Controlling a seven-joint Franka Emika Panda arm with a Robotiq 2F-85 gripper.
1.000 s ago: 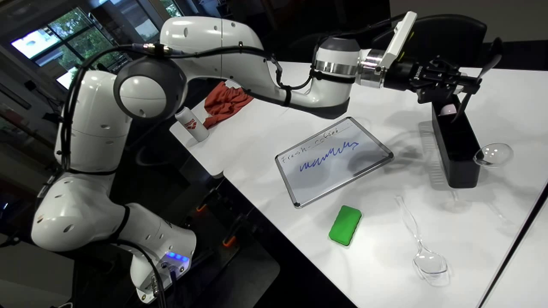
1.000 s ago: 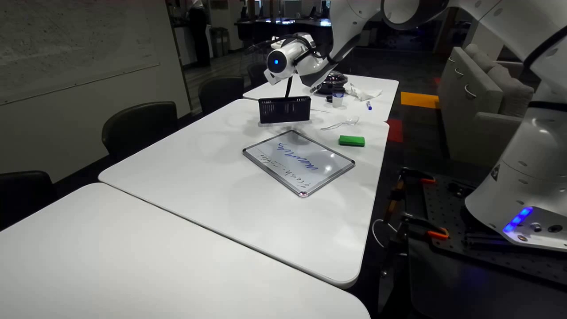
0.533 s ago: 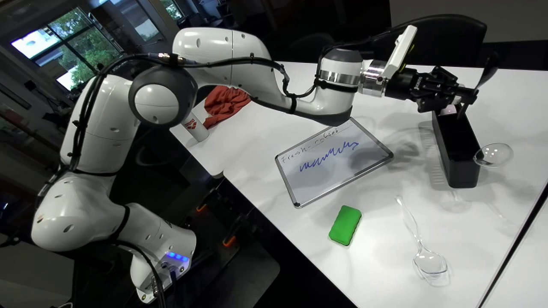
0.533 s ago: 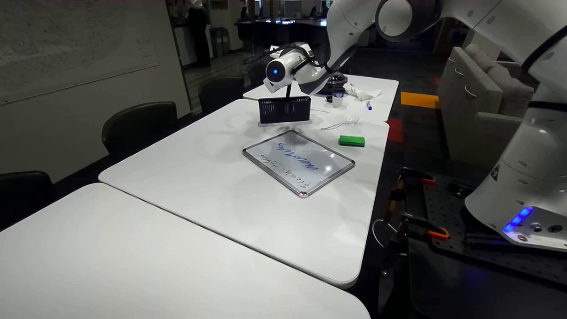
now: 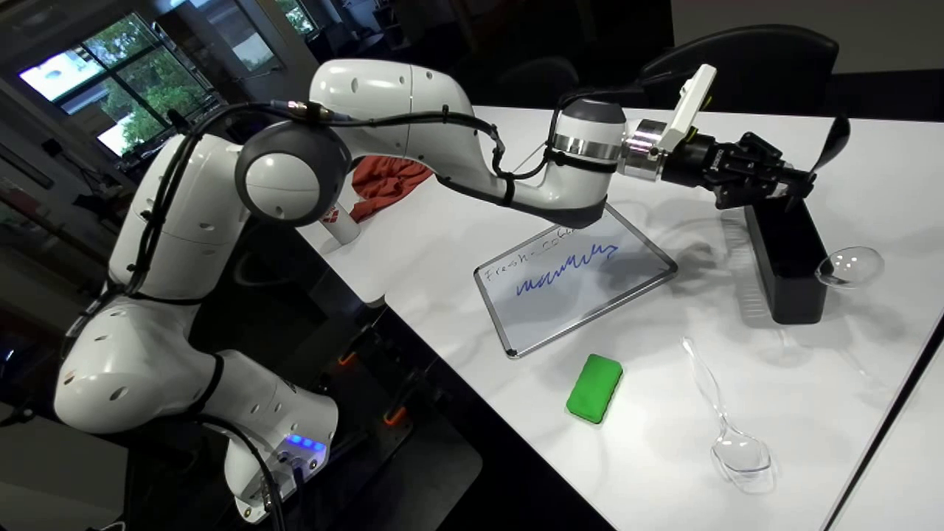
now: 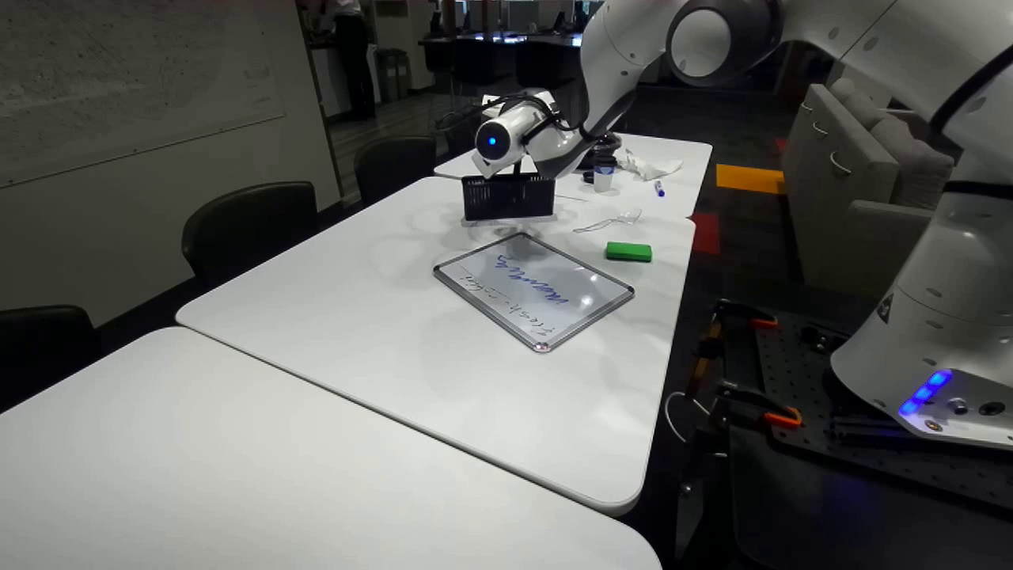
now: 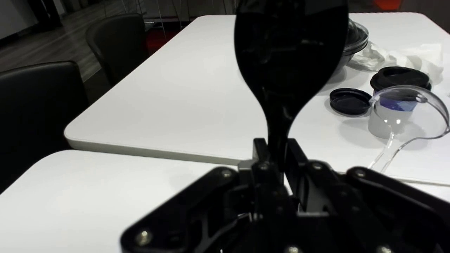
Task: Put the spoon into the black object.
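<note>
The black spoon is held upright, its round bowl up, in an exterior view (image 5: 835, 140) and in the wrist view (image 7: 291, 52). My gripper (image 5: 799, 183) is shut on its handle just below the bowl; the wrist view shows the fingers (image 7: 277, 151) on either side of it. The black box (image 5: 798, 296) stands on the table, open at the top; it also shows in an exterior view (image 6: 509, 199). My gripper is at its far end, just above the rim. The handle's lower part runs down at the opening; its tip is hidden.
A clear spoon (image 5: 852, 267) sticks up at the box's near end, also in the wrist view (image 7: 409, 88). Another clear spoon (image 5: 726, 428), a green block (image 5: 594, 389) and a whiteboard (image 5: 575, 284) lie on the table. A lidded cup (image 7: 397, 105) stands beyond.
My gripper has moved down toward the box with the black spoon in it. The handle has sunk lower at the box's far end. A pale pinkish item in the box is now hidden.
</note>
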